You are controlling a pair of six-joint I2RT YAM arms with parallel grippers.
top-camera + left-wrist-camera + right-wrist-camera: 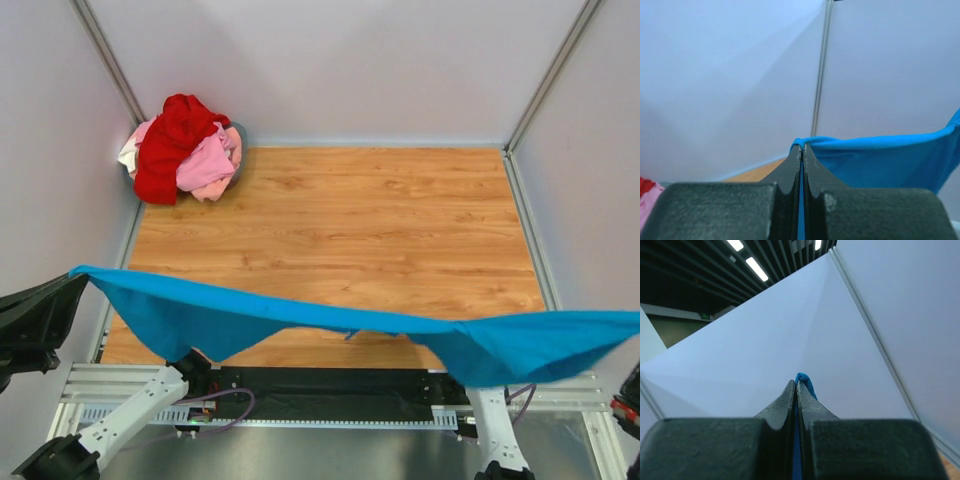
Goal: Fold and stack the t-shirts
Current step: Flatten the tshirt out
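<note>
blue t-shirt (300, 318), right end cut off, whitish shirt (128, 156) mostly buried

1 t-shirt (330, 322) hangs above the table's (350, 210) near edge (spanning left to right); the heap (185, 150) lies far-left.

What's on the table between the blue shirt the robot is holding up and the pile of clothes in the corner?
Nothing. The top view shows only bare wooden table between the blue shirt and the pile of clothes.
</note>
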